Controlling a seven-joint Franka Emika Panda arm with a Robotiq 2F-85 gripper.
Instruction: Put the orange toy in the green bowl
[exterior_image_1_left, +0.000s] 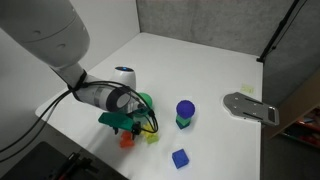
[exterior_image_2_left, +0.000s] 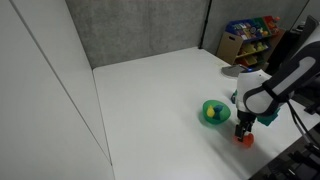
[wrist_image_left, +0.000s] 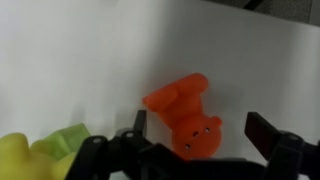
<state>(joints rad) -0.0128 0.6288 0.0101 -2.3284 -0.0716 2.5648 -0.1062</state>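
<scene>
The orange toy (wrist_image_left: 185, 112) lies on the white table, directly below my gripper (wrist_image_left: 198, 128). The gripper is open and its two black fingers stand on either side of the toy, not touching it. In both exterior views the gripper (exterior_image_1_left: 128, 130) (exterior_image_2_left: 243, 128) hangs low over the orange toy (exterior_image_1_left: 127, 142) (exterior_image_2_left: 243, 140). The green bowl (exterior_image_2_left: 222, 107) sits on the table just beside the gripper, and something yellowish shows in or in front of it. The arm hides most of the bowl in an exterior view.
A yellow-green lumpy toy (exterior_image_1_left: 152, 137) (wrist_image_left: 40, 155) lies close beside the orange toy. A blue round-topped thing on a green base (exterior_image_1_left: 185, 112) and a blue cube (exterior_image_1_left: 179, 158) stand nearby. A grey metal piece (exterior_image_1_left: 250, 106) lies at the table's edge.
</scene>
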